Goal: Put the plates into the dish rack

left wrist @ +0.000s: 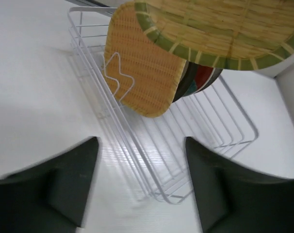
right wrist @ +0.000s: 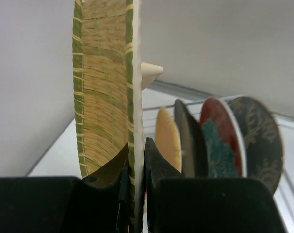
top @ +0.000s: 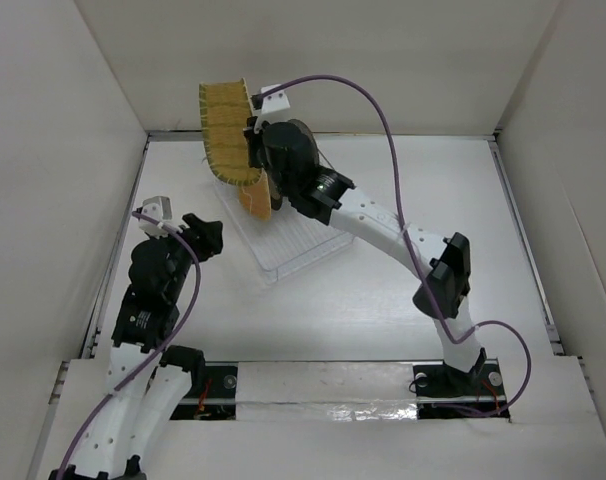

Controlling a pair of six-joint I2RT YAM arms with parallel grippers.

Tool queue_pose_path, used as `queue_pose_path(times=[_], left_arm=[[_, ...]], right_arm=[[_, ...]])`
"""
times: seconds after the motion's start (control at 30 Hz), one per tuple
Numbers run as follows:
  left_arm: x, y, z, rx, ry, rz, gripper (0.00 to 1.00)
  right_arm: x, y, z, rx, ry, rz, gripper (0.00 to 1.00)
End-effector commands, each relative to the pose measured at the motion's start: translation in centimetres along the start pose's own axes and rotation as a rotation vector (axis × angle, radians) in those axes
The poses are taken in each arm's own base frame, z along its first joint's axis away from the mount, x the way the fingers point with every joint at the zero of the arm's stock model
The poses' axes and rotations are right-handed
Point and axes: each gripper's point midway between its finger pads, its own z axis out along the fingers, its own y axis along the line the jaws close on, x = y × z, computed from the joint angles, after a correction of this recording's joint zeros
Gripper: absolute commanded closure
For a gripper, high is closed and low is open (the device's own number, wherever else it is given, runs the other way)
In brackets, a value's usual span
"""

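The right fingers (right wrist: 159, 184) are clenched on the fan plate (right wrist: 103, 97), one finger on each face near the middle of its right side edge. The plate stands on edge, its ribbed weave and green rim showing. It is held over the far end of the rack (top: 298, 245), beside the plates already loaded and apart from the nearest one. Whether its lower edge touches the rack I cannot tell.

Four plates stand upright in the rack's far end, close together in a row. In the right wrist view, going away from the fan plate, they are the yellow plate (right wrist: 167, 138), the black plate (right wrist: 188, 141), the red plate (right wrist: 220, 141) and the dark plate (right wrist: 258, 141). In the left wrist view the yellow plate leans against a bent wire prong.

The rack lies at an angle on the white tabletop (top: 383, 300). The left fingers (left wrist: 55, 189) are released — spread wide with nothing between them — and hover high over the tabletop beside the rack's near left side, pointed toward it.
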Motion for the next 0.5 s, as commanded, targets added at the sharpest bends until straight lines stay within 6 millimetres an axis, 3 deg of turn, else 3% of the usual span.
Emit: queue_pose_path(times=[0.0,0.07,0.13,0.47], left_arm=[[-2.2,0.9,-2.0,-0.085,-0.082,0.086,0.50],[-3.3,0.8,-3.0,-0.096,-0.124,0.086,1.00],[-4.4,0.8,-4.2,-0.108,-0.172,0.080,1.00],[-8.3,-1.4,-7.3,-0.044,-0.284,0.063,1.00]], right_arm=[[-2.9,-2.0,0.3,0.190,-0.072,-0.140,1.00],[-2.4,-2.8,1.0,0.267,-0.082,-0.152,1.00],[-1.7,-1.8,1.7,0.286,-0.116,-0.157,1.00],[2.8,-1.9,5.3,0.425,-0.195,-0.168,1.00]])
